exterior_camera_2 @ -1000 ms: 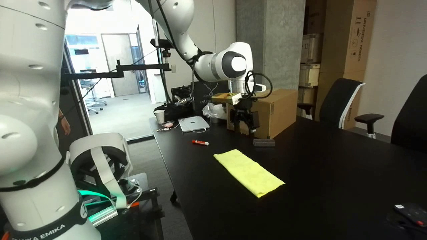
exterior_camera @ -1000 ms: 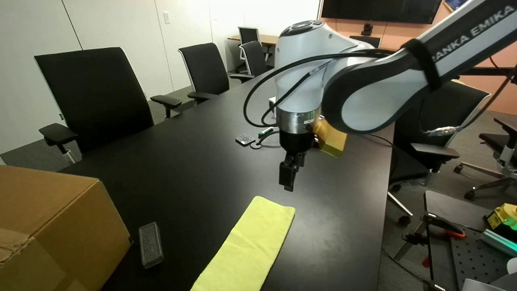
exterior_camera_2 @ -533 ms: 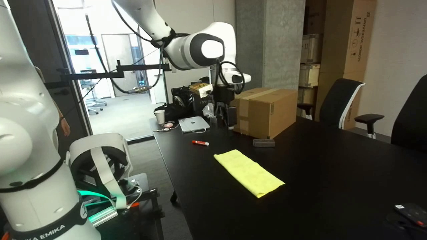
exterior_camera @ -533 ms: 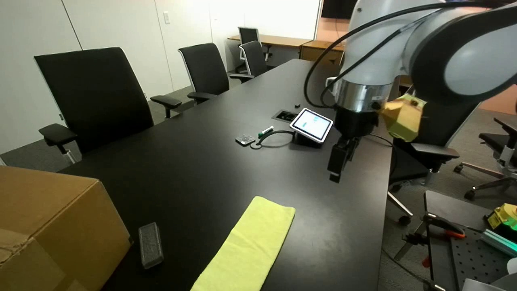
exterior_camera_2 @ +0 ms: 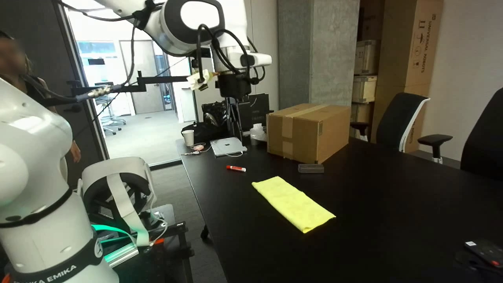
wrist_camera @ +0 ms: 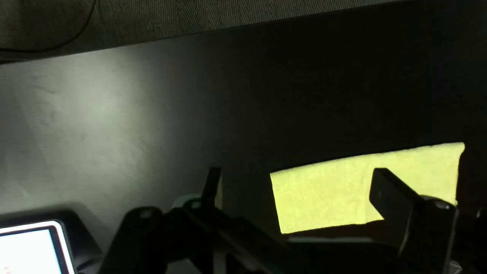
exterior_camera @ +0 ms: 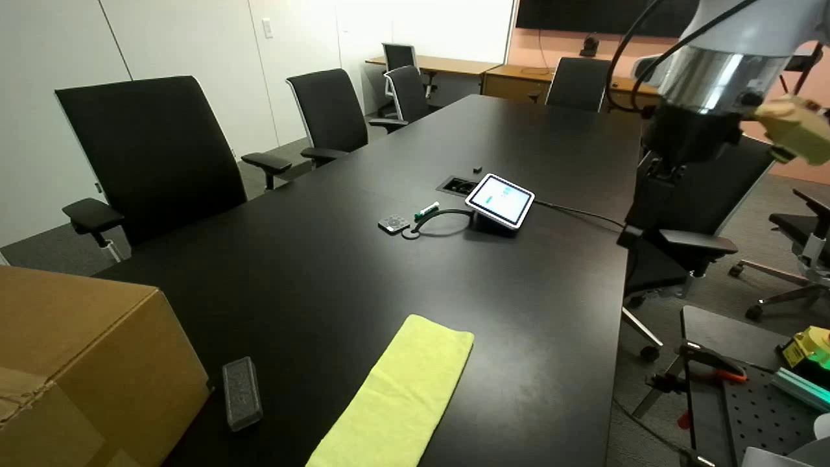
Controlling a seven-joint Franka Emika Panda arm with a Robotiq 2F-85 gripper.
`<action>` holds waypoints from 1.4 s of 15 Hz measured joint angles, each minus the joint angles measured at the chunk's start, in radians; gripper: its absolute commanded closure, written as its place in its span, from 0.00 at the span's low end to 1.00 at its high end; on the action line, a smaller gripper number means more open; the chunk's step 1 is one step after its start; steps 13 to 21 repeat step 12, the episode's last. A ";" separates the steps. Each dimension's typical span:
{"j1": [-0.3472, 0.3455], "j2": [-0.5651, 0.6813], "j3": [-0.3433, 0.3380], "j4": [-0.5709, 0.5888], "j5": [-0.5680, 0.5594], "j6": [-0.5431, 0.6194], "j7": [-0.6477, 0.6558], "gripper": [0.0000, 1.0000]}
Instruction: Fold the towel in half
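Note:
The pale yellow-green towel (exterior_camera: 397, 392) lies flat on the black table as a long narrow strip, with a slight crease across it. It also shows whole in an exterior view (exterior_camera_2: 294, 204) and, partly hidden behind a finger, in the wrist view (wrist_camera: 323, 194). My gripper (wrist_camera: 297, 171) is open and empty, its two fingers wide apart. It is raised well above the table and away from the towel, toward the table's long edge in an exterior view (exterior_camera: 629, 237). It also hangs high in an exterior view (exterior_camera_2: 235, 127), in front of the bags at the back.
A cardboard box (exterior_camera_2: 308, 133) and a dark eraser (exterior_camera_2: 311, 168) stand near the towel. A red marker (exterior_camera_2: 235, 168), a laptop (exterior_camera_2: 228, 146) and a white cup (exterior_camera_2: 188, 137) are along the edge. A tablet (exterior_camera: 500, 201) with a cable and a green marker (exterior_camera: 426, 211) lie farther along.
The arm and gripper have moved up and sideways, away from the towel toward the table's long edge. The tablet is uncovered in an exterior view. The towel has not moved.

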 measured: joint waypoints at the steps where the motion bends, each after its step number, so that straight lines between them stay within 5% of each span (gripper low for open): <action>1: -0.010 -0.054 -0.005 -0.016 0.000 -0.030 -0.014 0.00; 8: -0.062 -0.306 -0.074 -0.087 0.000 -0.138 -0.119 0.00; 21: -0.062 -0.311 -0.074 -0.095 0.000 -0.139 -0.120 0.00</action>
